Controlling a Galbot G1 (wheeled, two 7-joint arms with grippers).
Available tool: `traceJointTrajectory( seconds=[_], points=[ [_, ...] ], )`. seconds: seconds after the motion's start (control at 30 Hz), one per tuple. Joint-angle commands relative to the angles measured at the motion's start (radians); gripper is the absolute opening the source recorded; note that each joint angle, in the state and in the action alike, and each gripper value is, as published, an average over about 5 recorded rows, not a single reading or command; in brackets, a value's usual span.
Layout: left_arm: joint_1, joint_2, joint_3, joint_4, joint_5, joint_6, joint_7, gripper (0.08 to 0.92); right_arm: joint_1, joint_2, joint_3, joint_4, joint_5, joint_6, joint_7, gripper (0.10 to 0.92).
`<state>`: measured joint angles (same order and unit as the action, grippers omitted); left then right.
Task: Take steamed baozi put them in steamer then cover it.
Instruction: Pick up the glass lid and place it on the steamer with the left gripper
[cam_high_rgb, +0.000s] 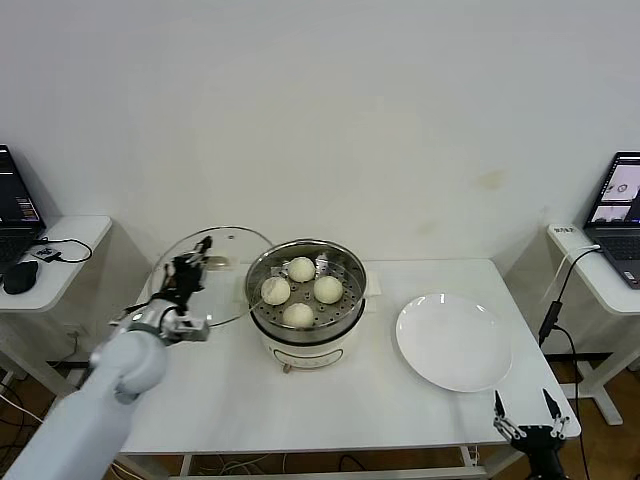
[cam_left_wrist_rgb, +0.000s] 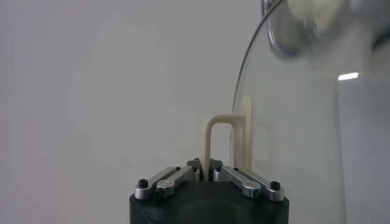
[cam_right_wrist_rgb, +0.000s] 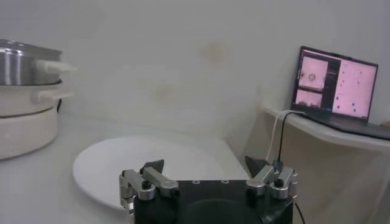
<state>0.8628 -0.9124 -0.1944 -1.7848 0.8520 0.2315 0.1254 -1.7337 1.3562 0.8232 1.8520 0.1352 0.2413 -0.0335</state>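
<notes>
Lid held up left of the filled steamer

Left of the steamer (cam_high_rgb: 305, 290), the left gripper (cam_high_rgb: 192, 268) is clamped on the cream handle (cam_left_wrist_rgb: 226, 143) of the glass lid (cam_high_rgb: 215, 262), held tilted just beside the basket. Four steamed baozi (cam_high_rgb: 300, 289) sit inside it. Right of the steamer lies a white plate (cam_high_rgb: 455, 341); in front of it, at the table's front corner, the right gripper (cam_high_rgb: 525, 412) hangs with jaws spread, holding nothing.

Even, bright light; glass lid (cam_left_wrist_rgb: 304, 109) perhaps blurred.

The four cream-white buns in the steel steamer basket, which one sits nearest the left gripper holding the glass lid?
The bun on the basket's left side, closest to the left gripper; the other three lie farther right.
</notes>
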Motion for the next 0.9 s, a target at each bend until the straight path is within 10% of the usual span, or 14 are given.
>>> traceJointTrajectory(
  seconds=[0.03, 0.9],
  points=[
    [-0.194, -0.13, 0.27, 0.026, 0.031, 0.207, 0.072, 0.148, 0.011, 0.03, -0.02, -0.008, -0.102, 0.001, 0.016, 0.823],
    [-0.188, -0.393, 0.277, 0.178, 0.363, 0.2, 0.142, 0.148, 0.021, 0.065, -0.028, -0.051, -0.19, -0.013, 0.08, 0.823]
  ],
)
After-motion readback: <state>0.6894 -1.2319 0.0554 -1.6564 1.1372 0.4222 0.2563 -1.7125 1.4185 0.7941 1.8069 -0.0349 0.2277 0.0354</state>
